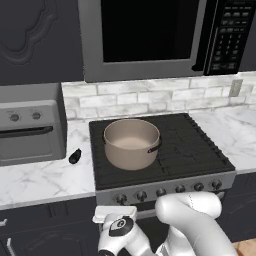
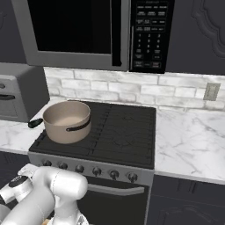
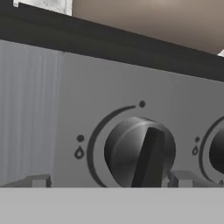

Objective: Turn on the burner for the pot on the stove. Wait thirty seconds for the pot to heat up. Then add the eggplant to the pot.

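One pot (image 1: 131, 144) sat on the front-left part of the stove (image 1: 195, 150), its short dark handle pointing toward the middle of the cooktop, with bare black grate open to its right and behind it. One eggplant (image 1: 75, 156) lay on the marble counter (image 1: 45, 180) just left of the cooktop edge, apart from the pot and close to the toaster oven (image 1: 30, 130). Six dark knobs could be counted along the stove's steel front in the right base view, above the bar handle (image 2: 112, 189). The gripper (image 3: 109, 181) hung right in front of the leftmost knob (image 3: 140, 151), its two fingertips (image 3: 35, 180) spread as wide as they went, one to each side of the knob and holding nothing; whether they touched it could not be told. A second knob (image 3: 217, 151) showed at the hand view's right edge. Above the stove hung a microwave (image 1: 150, 35), with a tiled backsplash (image 2: 132, 90) and one wall outlet (image 2: 212, 91) behind the counter.
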Controlling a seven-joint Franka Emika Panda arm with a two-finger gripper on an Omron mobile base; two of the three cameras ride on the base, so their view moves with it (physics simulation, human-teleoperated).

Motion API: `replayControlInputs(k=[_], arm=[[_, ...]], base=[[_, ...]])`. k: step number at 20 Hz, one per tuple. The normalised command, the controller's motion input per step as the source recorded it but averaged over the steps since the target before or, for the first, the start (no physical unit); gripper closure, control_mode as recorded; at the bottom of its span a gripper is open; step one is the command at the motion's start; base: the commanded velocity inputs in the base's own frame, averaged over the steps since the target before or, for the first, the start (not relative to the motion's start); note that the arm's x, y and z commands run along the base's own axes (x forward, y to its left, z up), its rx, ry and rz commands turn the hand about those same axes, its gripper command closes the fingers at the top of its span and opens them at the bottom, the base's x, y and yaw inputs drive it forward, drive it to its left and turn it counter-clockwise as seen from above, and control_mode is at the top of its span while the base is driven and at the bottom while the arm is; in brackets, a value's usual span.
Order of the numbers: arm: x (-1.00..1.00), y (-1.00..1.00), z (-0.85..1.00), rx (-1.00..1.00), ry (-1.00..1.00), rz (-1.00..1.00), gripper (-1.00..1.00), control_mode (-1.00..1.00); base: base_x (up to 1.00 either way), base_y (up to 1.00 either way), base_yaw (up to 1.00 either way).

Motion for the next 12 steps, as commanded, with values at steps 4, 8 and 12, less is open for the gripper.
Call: replayControlInputs(k=[4,8,12], arm=[[0.31,-0.65,0.04,0.18,0.01,0.01,-1.00,-1.00],[0.35,-0.58,0.10,0.19,0.04,0.05,-1.00,-1.00],[0.38,-0.54,0.12,0.20,0.03,0.10,-1.00,-1.00]], base=[[0.00,0.00,0.00],[0.00,0.00,0.00],[0.00,0.00,0.00]])
